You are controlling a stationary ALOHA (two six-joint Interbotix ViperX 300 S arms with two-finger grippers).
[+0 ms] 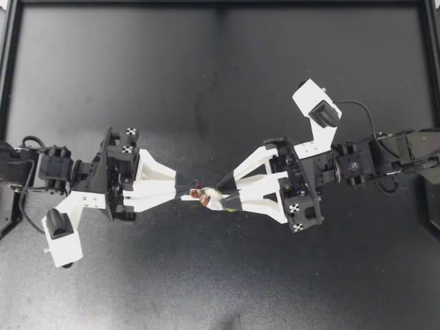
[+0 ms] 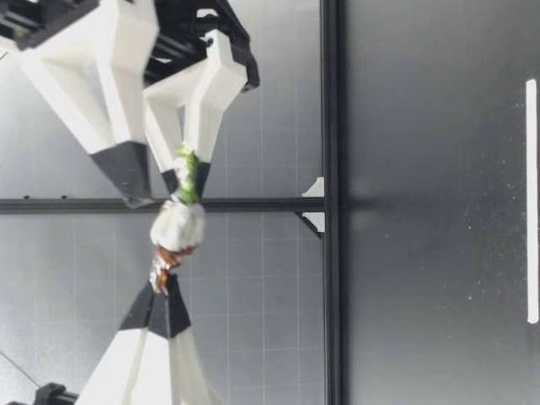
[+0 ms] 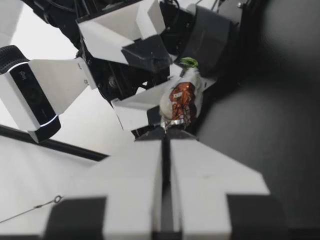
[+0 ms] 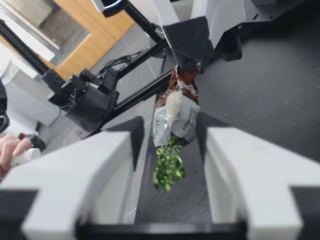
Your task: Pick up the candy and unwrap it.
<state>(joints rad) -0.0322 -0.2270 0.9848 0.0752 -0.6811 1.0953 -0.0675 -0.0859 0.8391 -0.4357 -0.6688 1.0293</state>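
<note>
Candy [image 1: 205, 198]: small, white wrap. Up in the air over the middle of the table [image 1: 206, 82], not touching it. It hangs btw the 2 claws.
Candy ends: brown end [image 3: 179, 102] points at L claw, green end [image 4: 167, 167] points at R claw.
L claw [image 1: 183, 196]: fingers pressed tight together, pinching the brown end.
R claw [image 1: 225, 194]: fingers spread wide. Candy sits btw them. From the low cam, the green end leans on one finger [image 2: 198, 126] and the other finger is off it.
In the way: claws are tip to tip, v. close, w/ only the candy btw them. From above, R claw's fingers cover part of the green end.
Table: dark and flat, w/ a black frame [image 1: 8, 103] round it.
Far off: past the table, R wrist cam shows a person's hand [image 4: 12, 147] on sth white, and a wood wall [image 4: 95, 30] behind.
</note>
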